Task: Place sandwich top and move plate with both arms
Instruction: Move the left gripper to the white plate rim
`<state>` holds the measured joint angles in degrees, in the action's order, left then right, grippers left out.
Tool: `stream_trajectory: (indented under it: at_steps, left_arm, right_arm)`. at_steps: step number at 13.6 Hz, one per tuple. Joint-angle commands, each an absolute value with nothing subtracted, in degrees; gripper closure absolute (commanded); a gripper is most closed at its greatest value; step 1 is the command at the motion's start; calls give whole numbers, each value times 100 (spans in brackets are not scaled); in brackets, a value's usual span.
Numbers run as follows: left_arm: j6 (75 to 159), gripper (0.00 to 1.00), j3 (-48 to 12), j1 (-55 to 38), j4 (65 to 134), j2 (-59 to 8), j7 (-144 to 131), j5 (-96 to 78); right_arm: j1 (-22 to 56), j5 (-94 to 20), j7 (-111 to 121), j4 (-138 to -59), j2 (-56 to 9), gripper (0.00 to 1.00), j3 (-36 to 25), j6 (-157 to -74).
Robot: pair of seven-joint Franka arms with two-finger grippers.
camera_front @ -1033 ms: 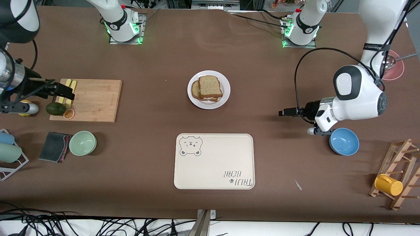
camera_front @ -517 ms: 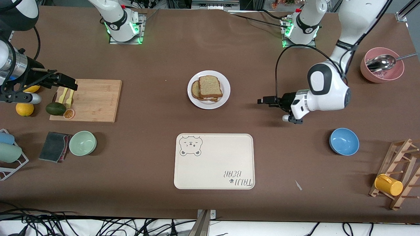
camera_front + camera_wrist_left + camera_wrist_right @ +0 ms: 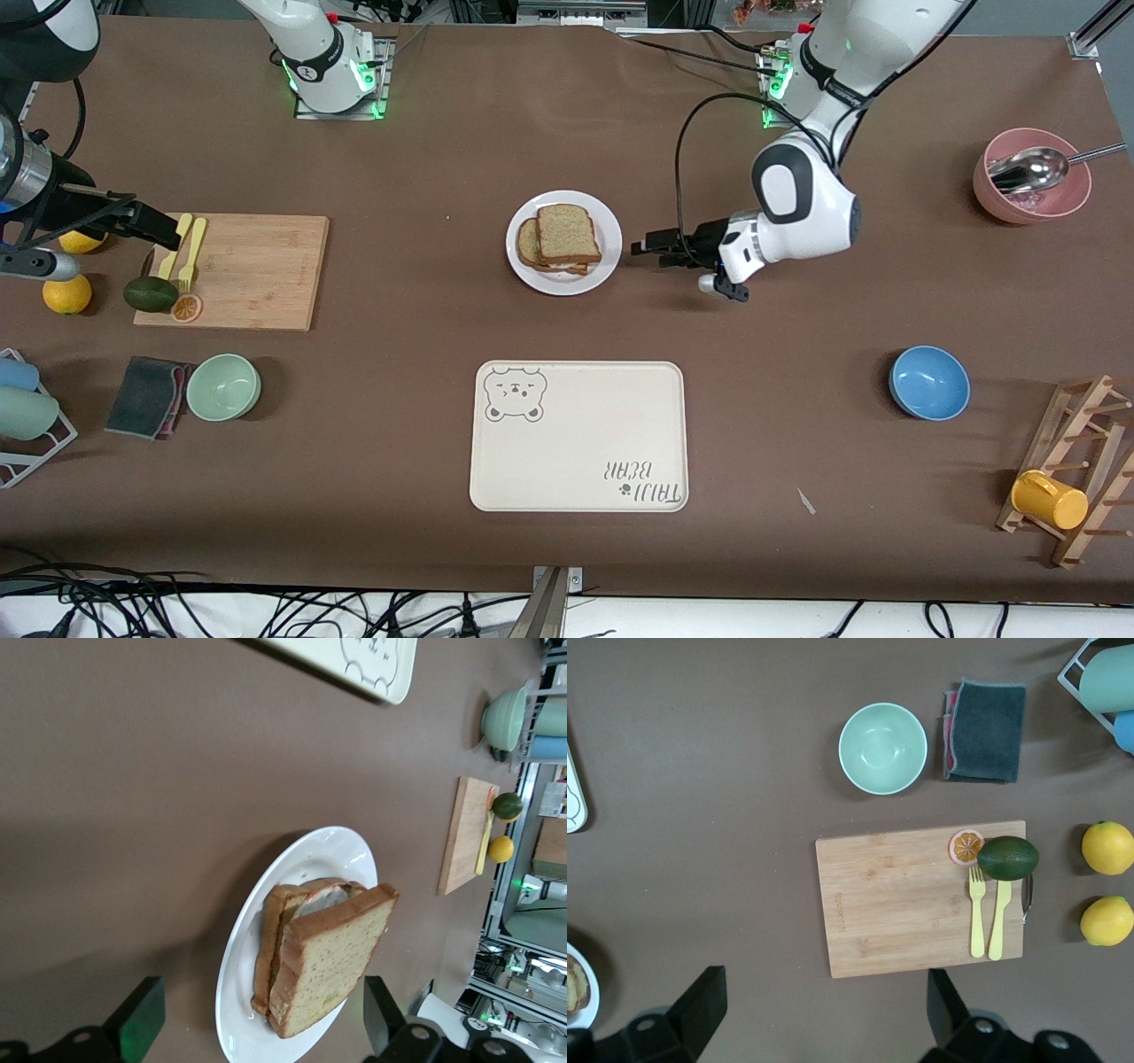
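I see the bear-printed tray (image 3: 578, 436) nearest the front camera, nothing on it. Farther from the camera, mid-table: white plate (image 3: 525, 266) with the stacked sandwich; sandwich top (image 3: 567, 234) already lies on the stack, sitting skewed on the lower slice (image 3: 528, 243). Left gripper (image 3: 644, 245) sits low just beside the plate rim on the left arm's side, fingers pointed at it, not touching as far as I can tell. Left wrist view: fingers (image 3: 142, 1020) spread wide, empty, plate (image 3: 292, 870) and sandwich between and ahead of them. Right gripper (image 3: 164, 232) hangs over the end of the bamboo cutting board (image 3: 252, 270) by the yellow fork and knife (image 3: 187, 252), well apart from the plate. Right wrist view: fingers (image 3: 700, 999) wide apart, holding nothing, board (image 3: 908, 899) straight below.
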<state>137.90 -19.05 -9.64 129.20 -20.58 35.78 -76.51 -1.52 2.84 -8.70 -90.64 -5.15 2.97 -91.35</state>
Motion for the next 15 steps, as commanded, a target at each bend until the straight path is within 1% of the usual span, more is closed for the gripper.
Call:
stream_trajectory:
  at_steps: [1, 3, 6, 10, 12, 15]
  left_arm:
    - [13983, 1, -1881, -1203, 13017, -2135, 4085, -8206]
    - [14167, 1, -1881, -1396, 13095, -2214, 4690, -8874]
    - [14422, 1, -1881, -1678, 13087, -2381, 5359, -9666]
    - [14423, 1, -1881, -1687, 13087, -2443, 5511, -9756]
    - [14423, 5, -1881, -1705, 13096, -2461, 5519, -9756]
    - [14423, 8, -1881, -1819, 13061, -2618, 5520, -9765]
  right_arm:
    - [-176, 343, -844, -9132, -413, 0, 282, -9228]
    - [-10, 325, -826, -9132, -413, 0, 45, -9272]
    - [44, 334, -826, -9132, -422, 0, 26, -9264]
    - [79, 273, -835, -9149, -475, 0, 70, -9439]
    - [79, -87, -844, -9150, -457, 0, 79, -9492]
    - [88, -88, -870, -9219, -466, 0, 88, -9536]
